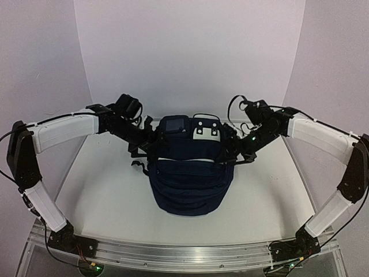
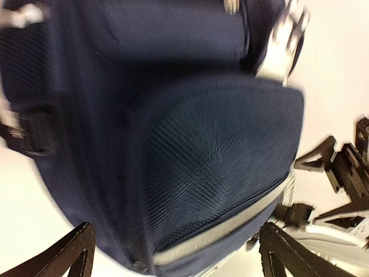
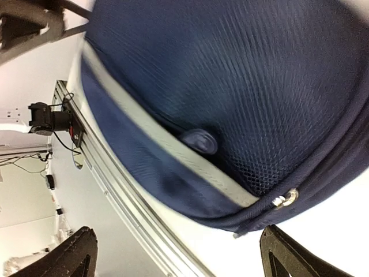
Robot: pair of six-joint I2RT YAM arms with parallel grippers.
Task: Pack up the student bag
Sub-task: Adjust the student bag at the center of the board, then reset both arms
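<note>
The student bag point(image 1: 187, 183), dark navy with white patches point(image 1: 206, 130) near its top, lies in the middle of the table with its top toward the back wall. My left gripper point(image 1: 149, 138) is at the bag's upper left side and my right gripper point(image 1: 237, 151) at its upper right. In the left wrist view the bag's broad front fills most of the frame. The left gripper point(image 2: 176, 234) stands open, its fingers point(image 2: 63, 259) wide apart. The right wrist view shows the same front from the other side. The right gripper point(image 3: 177, 234) is open too, holding nothing.
A small blue square item point(image 1: 173, 126) sits at the bag's top, left of the white patches. Black straps and buckles point(image 1: 138, 164) trail on the bag's left. An aluminium rail point(image 1: 184, 254) runs along the near table edge. White walls close in the back and sides.
</note>
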